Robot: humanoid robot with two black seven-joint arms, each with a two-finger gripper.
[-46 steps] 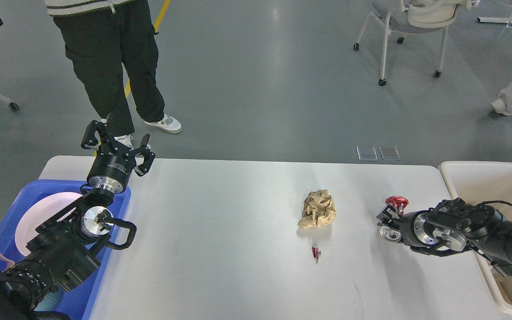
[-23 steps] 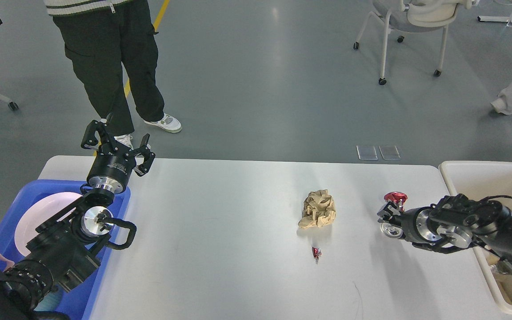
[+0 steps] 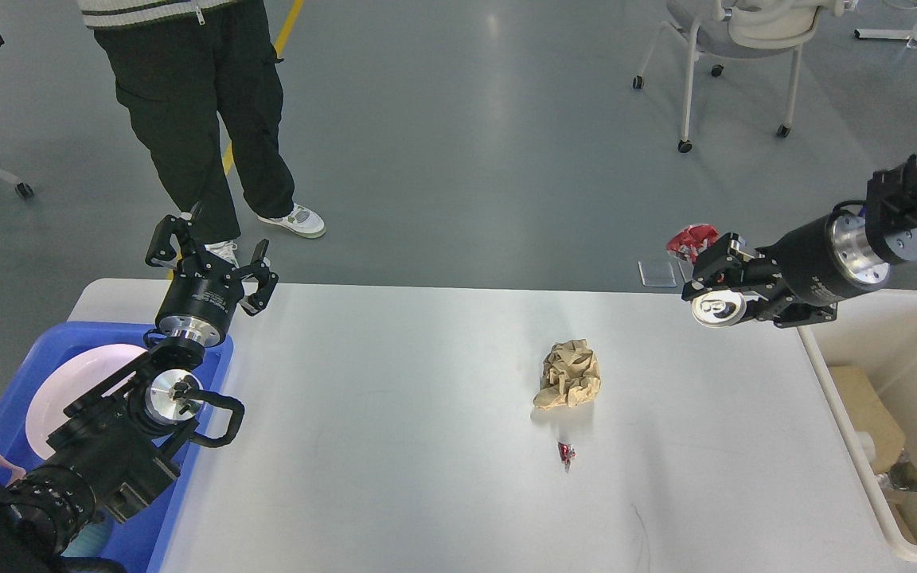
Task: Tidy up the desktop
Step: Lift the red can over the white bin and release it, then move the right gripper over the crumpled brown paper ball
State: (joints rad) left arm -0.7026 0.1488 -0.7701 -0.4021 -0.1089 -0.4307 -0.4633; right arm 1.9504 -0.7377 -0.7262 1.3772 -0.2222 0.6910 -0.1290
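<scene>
The desk [image 3: 395, 414] fills the lower middle of the head view, a broad white-grey top with rounded far corners. Right of its centre lies a crumpled ball of brown paper [image 3: 569, 374], and just nearer the front edge from it, a tiny red wrapper scrap [image 3: 566, 454] — the two are apart, not touching.

The right gripper [image 3: 705, 274] is raised above the desk's far right corner, clenched on a crushed red drink can [image 3: 701, 270] whose silver end [image 3: 718, 309] faces the camera below the fingers and whose red body sticks out beyond them.

Against the desk's right edge stands a cream-white bin [image 3: 848, 414]; inside it a piece of brown cardboard [image 3: 864, 414] and some small litter can be seen.

The left gripper [image 3: 208, 259] hovers over the desk's far left corner, fingers spread apart and grasping nothing. Below that arm, at the left edge, a blue plastic tray [image 3: 216, 366] holds a pale pink plate [image 3: 80, 382].

Beyond the desk's far edge a person in dark trousers [image 3: 196, 111] stands on the grey floor — a wheeled chair [image 3: 737, 40] is further off to the right.
</scene>
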